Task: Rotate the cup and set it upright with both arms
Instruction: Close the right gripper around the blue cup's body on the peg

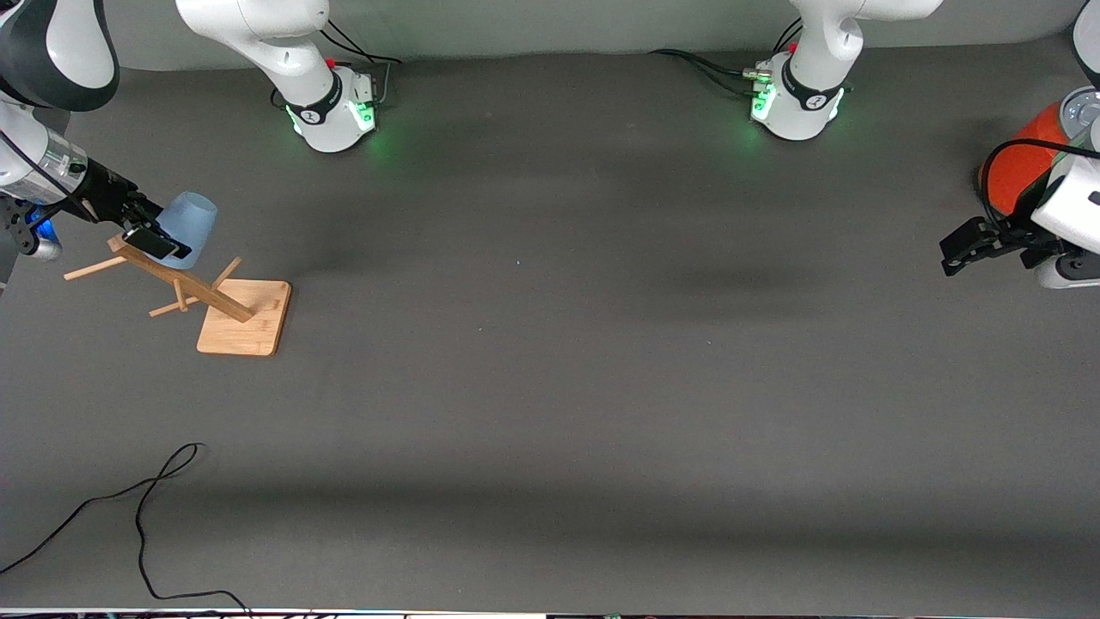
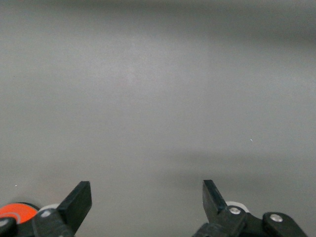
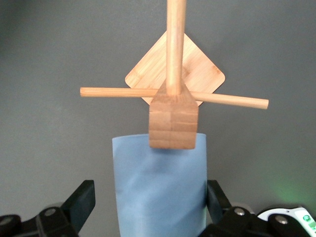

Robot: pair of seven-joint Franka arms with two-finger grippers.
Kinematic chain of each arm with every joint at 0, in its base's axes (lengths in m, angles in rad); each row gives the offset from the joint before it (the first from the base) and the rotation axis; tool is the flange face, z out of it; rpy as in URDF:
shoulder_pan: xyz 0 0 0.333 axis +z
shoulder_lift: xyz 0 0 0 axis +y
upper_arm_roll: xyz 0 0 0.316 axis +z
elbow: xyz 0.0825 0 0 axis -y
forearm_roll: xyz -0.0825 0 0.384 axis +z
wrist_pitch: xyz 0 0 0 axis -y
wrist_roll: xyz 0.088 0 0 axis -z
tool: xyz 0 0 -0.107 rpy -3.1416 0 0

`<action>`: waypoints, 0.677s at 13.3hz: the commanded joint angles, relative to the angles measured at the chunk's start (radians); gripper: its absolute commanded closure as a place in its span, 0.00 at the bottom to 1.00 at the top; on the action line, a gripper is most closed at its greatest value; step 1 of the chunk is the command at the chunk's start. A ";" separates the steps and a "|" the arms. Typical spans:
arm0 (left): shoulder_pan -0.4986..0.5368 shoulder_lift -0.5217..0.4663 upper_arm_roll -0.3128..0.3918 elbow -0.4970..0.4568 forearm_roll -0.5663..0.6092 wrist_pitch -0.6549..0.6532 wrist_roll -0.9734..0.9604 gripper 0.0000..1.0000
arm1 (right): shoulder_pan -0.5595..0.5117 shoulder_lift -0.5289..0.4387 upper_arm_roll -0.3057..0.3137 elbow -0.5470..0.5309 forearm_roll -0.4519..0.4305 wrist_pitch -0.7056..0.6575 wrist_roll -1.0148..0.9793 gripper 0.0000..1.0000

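Table (image 1: 550, 387): wide dark grey matte surface, felt-like and plain; a thin black cable (image 1: 142, 507) loops near the front-camera edge, toward the right arm's end.
Left arm: white jointed arm with dark bands; it waits at its own end of the table; the left gripper (image 1: 956, 249) hangs over the mat with fingers (image 2: 76, 205) spread wide and nothing between them.
Right arm: white with dark bands, reaching in from the opposite table end; the right gripper (image 1: 155, 241) is by the top of the rack, over the mat.
Canister (image 1: 1023, 163): big orange-red cylinder with a grey lid, at the left arm's end, partly hidden by that arm.
Rack (image 1: 245, 318): pale bamboo; a flat square base with rounded corners, a square post, round pegs sticking out; it stands toward the right arm's end.
Cup (image 1: 191, 222): small light-blue plastic tumbler, smooth, tapered, slightly translucent; it is up at the post's top, off the table; the right gripper's black fingers (image 3: 81, 200) sit on either side, still open, so it is not yet grasped.
Progress: early, I judge; the cup is not yet gripped and still on the rack; lifting away, passing to the left gripper, turning and standing it upright all remain.
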 commanded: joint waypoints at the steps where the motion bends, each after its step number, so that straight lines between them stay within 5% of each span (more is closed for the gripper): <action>1: 0.007 -0.007 -0.003 -0.009 -0.013 0.011 0.015 0.00 | 0.002 -0.002 -0.006 -0.010 -0.019 0.021 0.028 0.00; 3: 0.007 -0.007 -0.003 -0.009 -0.013 0.005 0.015 0.00 | -0.005 0.004 -0.009 -0.010 -0.019 0.019 0.027 0.05; 6: 0.006 -0.007 -0.003 -0.009 -0.013 0.007 0.015 0.00 | -0.005 0.007 -0.009 -0.012 -0.020 0.015 0.023 0.37; 9: 0.007 -0.007 -0.003 -0.009 -0.013 0.007 0.015 0.00 | -0.005 0.004 -0.009 -0.012 -0.025 0.007 0.022 0.49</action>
